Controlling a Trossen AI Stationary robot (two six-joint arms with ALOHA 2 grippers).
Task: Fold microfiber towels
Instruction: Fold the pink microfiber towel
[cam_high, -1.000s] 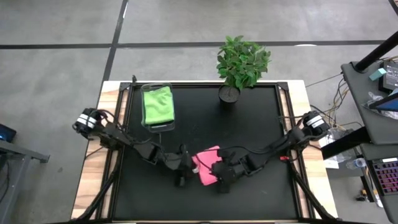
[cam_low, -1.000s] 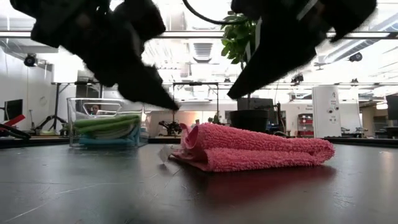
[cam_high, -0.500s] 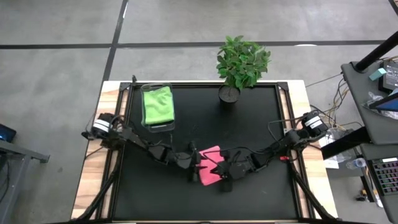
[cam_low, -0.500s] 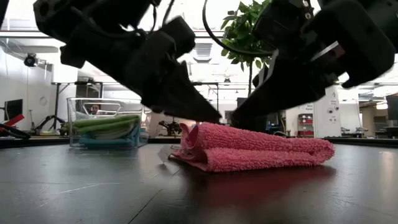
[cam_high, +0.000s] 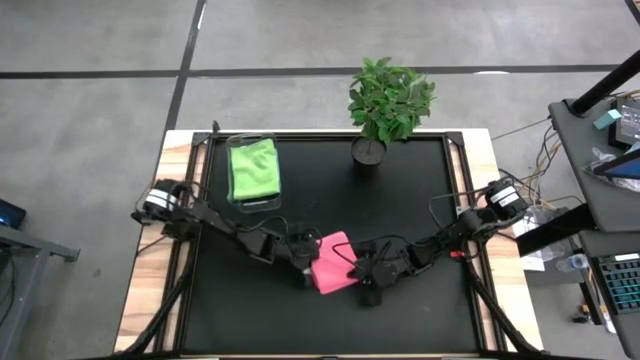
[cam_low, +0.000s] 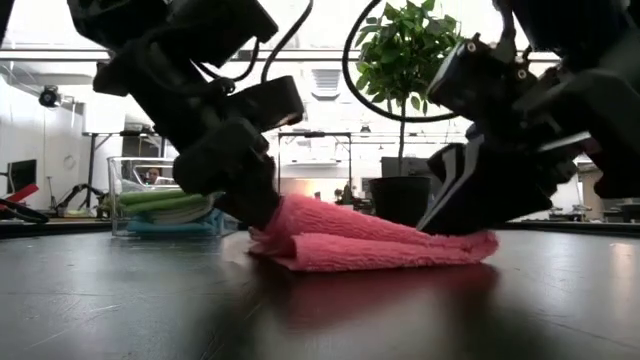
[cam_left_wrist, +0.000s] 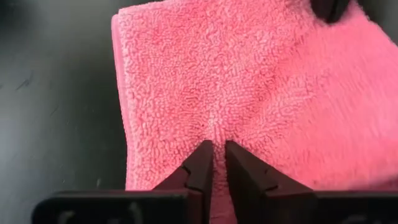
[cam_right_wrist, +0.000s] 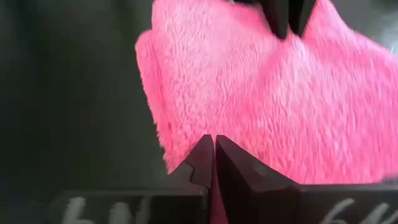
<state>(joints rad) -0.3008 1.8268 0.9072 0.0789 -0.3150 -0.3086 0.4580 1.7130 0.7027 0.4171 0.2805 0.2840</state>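
High view: the folded pink microfiber towel (cam_high: 332, 263) lies at the front middle of the black desk (cam_high: 420, 190), the left hand (cam_high: 303, 259) and the right hand (cam_high: 366, 279) at opposite edges.

Low view: both press down onto it.

Wrist views: each hand is pinched closed on pink pile — the lift should be level and together, so the layers stay aligned.
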